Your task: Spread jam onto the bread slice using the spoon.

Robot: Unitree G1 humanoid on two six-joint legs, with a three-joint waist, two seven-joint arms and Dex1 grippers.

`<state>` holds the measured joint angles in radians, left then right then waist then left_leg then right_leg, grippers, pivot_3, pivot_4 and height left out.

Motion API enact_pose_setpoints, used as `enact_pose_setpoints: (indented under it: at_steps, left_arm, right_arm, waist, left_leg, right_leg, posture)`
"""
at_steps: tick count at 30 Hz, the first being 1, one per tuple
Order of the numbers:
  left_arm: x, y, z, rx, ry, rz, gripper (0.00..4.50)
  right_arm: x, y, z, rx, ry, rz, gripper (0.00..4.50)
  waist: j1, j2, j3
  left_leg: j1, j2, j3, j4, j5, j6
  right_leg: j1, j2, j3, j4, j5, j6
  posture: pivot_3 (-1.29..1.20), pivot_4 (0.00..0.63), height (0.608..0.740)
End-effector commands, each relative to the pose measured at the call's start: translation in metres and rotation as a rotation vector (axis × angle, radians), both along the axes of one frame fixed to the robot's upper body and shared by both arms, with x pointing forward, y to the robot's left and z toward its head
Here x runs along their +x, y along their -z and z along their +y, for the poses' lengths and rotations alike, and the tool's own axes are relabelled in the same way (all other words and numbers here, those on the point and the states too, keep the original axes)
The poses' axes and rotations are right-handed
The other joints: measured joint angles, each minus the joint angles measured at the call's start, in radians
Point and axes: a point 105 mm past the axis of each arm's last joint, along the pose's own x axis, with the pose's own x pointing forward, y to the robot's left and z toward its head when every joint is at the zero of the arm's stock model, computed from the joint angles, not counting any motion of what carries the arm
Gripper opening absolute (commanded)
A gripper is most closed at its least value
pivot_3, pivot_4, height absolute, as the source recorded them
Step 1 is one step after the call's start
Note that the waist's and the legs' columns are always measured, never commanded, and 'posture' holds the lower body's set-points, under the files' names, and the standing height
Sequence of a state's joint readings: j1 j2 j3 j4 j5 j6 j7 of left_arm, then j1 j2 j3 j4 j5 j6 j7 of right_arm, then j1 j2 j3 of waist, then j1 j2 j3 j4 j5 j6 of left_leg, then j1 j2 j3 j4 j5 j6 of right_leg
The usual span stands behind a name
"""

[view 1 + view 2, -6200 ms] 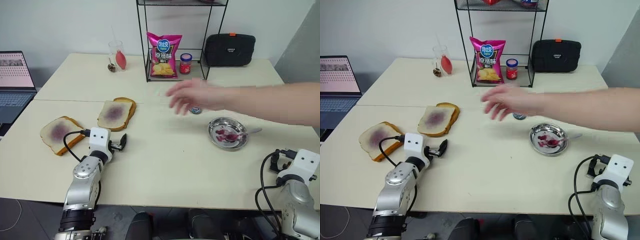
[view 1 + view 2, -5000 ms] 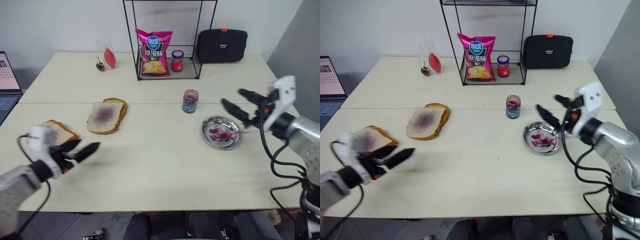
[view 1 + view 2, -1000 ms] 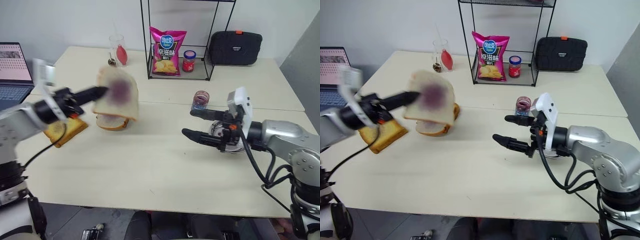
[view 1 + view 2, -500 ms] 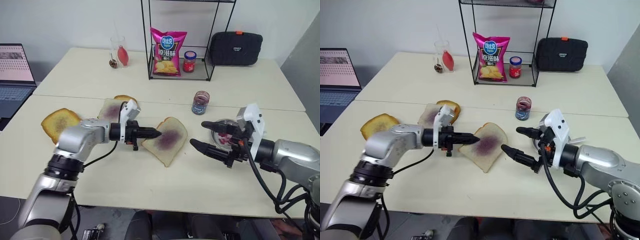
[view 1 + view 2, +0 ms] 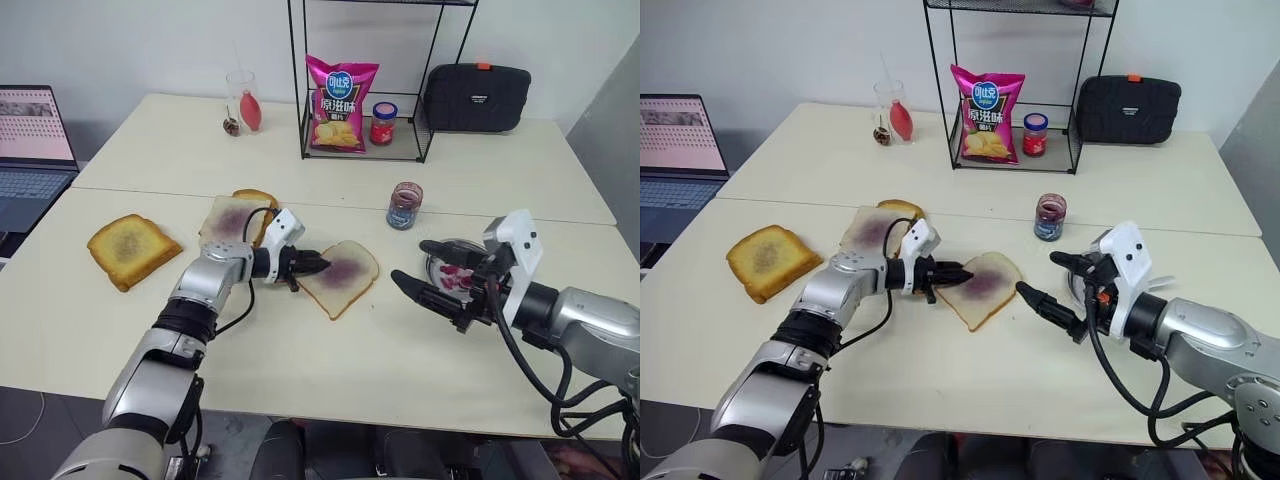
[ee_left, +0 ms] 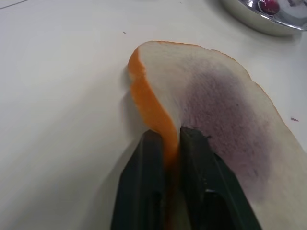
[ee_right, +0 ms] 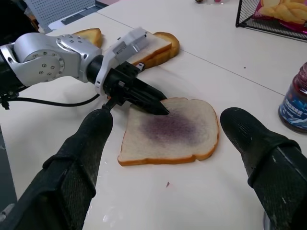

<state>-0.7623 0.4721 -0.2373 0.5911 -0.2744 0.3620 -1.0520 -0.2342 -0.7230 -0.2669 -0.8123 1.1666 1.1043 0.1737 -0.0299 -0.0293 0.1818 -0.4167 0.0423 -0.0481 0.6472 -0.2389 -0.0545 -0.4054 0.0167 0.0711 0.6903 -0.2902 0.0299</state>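
The bread slice [image 5: 345, 275], white with a purple jam patch in its middle, lies on the table's centre. My left gripper [image 5: 315, 263] is shut on its near-left crust edge; in the left wrist view the two fingers [image 6: 148, 158] clamp the tan crust of the bread slice [image 6: 216, 105]. My right gripper [image 5: 410, 262] hovers open just right of the slice, nothing between its fingers. Behind it sits the steel dish [image 5: 447, 262] with red jam blobs [image 5: 450, 281]. The spoon is mostly hidden behind my right hand.
A jam jar [image 5: 403, 205] stands behind the dish. A toasted slice [image 5: 130, 247] and a stacked pair of slices [image 5: 232, 213] lie to the left. At the back stand a wire rack with a chips bag [image 5: 343, 90], a black case [image 5: 475, 97], a glass [image 5: 238, 100] and a laptop [image 5: 35, 140].
My left gripper carried the bread slice down from the air at the left and set it on the table's centre. The right gripper stayed open and moved up from the table's front-right edge to beside the dish.
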Motion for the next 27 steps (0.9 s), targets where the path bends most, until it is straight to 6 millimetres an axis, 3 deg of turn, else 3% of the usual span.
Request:
enact_pose_setpoints:
  at_steps: [1, 8, 14, 16, 19, 21, 27]
  left_arm:
    - [0.005, -0.018, 0.008, 0.005, 0.005, -0.059, 1.67]
    - [0.004, -0.045, 0.031, 0.099, 0.009, -0.186, 3.23]
    - [-0.023, -0.081, 0.001, 0.054, 0.187, -0.336, 4.40]
    - [-0.031, -0.086, -0.006, 0.032, 0.220, -0.342, 4.46]
    - [-0.056, -0.105, -0.038, -0.055, 0.355, -0.384, 4.46]
    - [-0.067, -0.108, -0.053, -0.083, 0.410, -0.398, 4.46]
    - [-0.069, -0.094, -0.077, -0.061, 0.412, -0.429, 4.46]
  right_arm:
    - [-0.006, -0.009, -0.004, 0.012, 0.015, -0.050, 4.50]
    - [-0.013, -0.001, -0.027, 0.017, 0.134, -0.008, 4.50]
    - [-0.020, 0.012, -0.074, 0.068, 0.393, 0.050, 4.50]
    - [-0.024, 0.015, -0.081, 0.078, 0.429, 0.066, 4.50]
    - [-0.021, 0.026, -0.124, 0.282, 0.679, 0.114, 4.50]
    - [-0.014, 0.033, -0.142, 0.436, 0.800, 0.144, 4.50]
    - [0.016, 0.053, -0.157, 0.669, 0.887, 0.247, 4.50]
  waist:
    - [0.000, 0.000, 0.000]
    - [-0.001, 0.000, 0.000]
    - [0.008, 0.000, 0.000]
    - [0.006, 0.000, 0.000]
    - [0.002, -0.001, 0.000]
    - [0.001, -0.001, -0.001]
    - [-0.016, 0.003, -0.003]
  left_leg:
    - [0.000, 0.000, 0.000, 0.000, 0.000, 0.000]
    - [0.000, 0.000, 0.000, 0.000, 0.000, 0.000]
    - [0.000, 0.000, 0.000, 0.000, 0.000, 0.000]
    - [0.000, 0.000, 0.000, 0.000, 0.000, 0.000]
    - [0.001, 0.000, 0.000, 0.000, 0.000, 0.000]
    - [0.001, 0.001, 0.000, 0.000, 0.001, 0.001]
    - [0.006, 0.000, 0.006, 0.000, 0.004, 0.006]
  right_leg:
    - [0.000, 0.000, 0.000, 0.000, 0.000, 0.000]
    - [0.000, 0.000, 0.000, 0.000, 0.000, 0.000]
    - [0.001, -0.001, 0.000, -0.001, 0.000, 0.000]
    - [0.001, -0.001, 0.000, -0.001, 0.000, 0.000]
    - [0.001, 0.000, 0.001, 0.001, 0.000, 0.000]
    - [0.002, 0.001, 0.000, 0.001, 0.000, 0.000]
    - [0.002, 0.001, 0.007, 0.004, -0.002, 0.004]
  posture:
    - [0.00, 0.150, 0.740]
    - [0.00, 0.150, 0.740]
    - [0.00, 0.150, 0.740]
    - [0.00, 0.150, 0.740]
    - [0.00, 0.150, 0.740]
    - [0.00, 0.150, 0.740]
    - [0.00, 0.150, 0.740]
